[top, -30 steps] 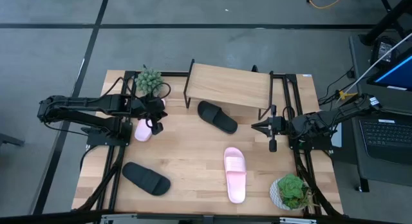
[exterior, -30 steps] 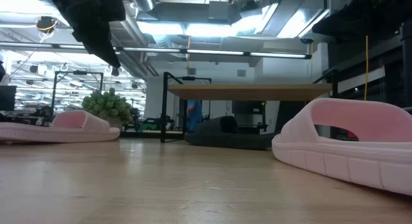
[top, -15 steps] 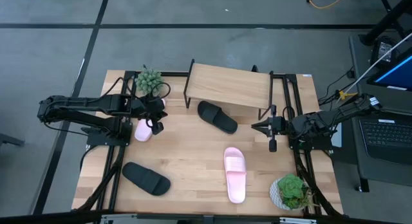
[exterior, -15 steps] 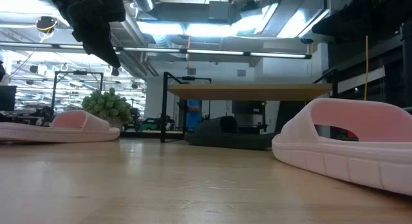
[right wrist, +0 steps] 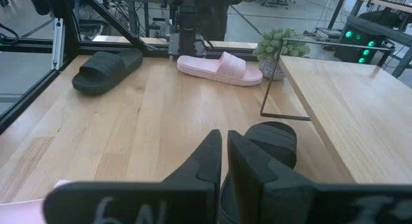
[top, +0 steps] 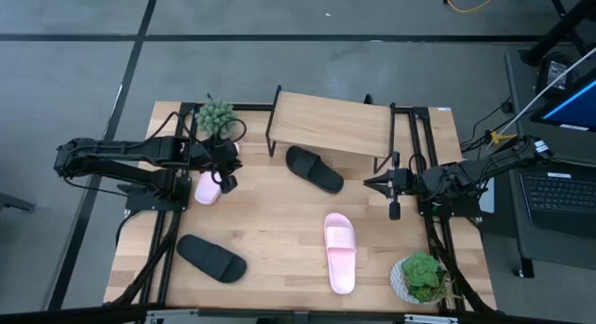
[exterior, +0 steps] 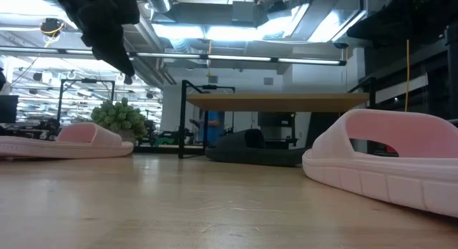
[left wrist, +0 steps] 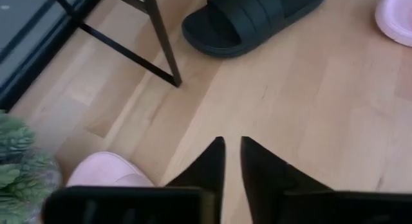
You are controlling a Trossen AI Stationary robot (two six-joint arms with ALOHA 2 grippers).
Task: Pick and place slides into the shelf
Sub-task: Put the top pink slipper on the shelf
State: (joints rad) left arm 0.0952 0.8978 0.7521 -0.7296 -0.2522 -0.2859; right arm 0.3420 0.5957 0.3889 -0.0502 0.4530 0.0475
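1. Misgrip at the left gripper (top: 226, 182) is my first worry. It hangs off the shelf's (top: 331, 122) left end, over a pale pink slide (top: 205, 187). Its fingers are parted only a crack and hold nothing. If I descend like that, the tips would likely press the strap rather than straddle it.
2. The potted plant (top: 216, 116) stands just beside that slide, towards the shelf's back left corner. A wide swing could knock it.
3. One black slide (top: 212, 258) lies well out in front of the shelf's left end. I'd judge it a long reach for the right arm.
4. Another black slide (top: 314, 168) lies right against the shelf's front edge. I can't quite tell whether its toe is under the plank. Anything carried in low could shove it or catch a leg.
5. The second pink slide (top: 340, 252) lies in front of the shelf's right half, apart from everything.
6. The right gripper (top: 377, 184) waits off the shelf's right end, fingers all but together and empty. Both arms heading shelfward could clash.
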